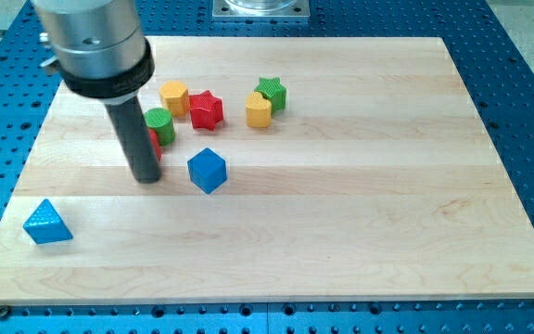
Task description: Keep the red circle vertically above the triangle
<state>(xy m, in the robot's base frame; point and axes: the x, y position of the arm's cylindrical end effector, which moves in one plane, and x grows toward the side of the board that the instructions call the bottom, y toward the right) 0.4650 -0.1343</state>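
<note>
- Camera view, count: seven blocks were fully visible on the desk (360, 232): one blue triangle (46, 224), one blue cube (207, 170), one green cylinder (160, 123), one orange hexagon (174, 96), one red star (206, 109), one yellow block (259, 109) and one green star (272, 92).
- An eighth block, red (156, 142), showed only as a sliver behind the rod; its shape could not be confirmed.
- The arm's rod-like gripper was empty, so nothing was held. My tip (146, 178) rested touching or just beside that red sliver, left of the blue cube.
- The blue triangle lay near the desk's bottom-left corner, well apart from the cluster.
- The desk's right half and bottom strip were open.
</note>
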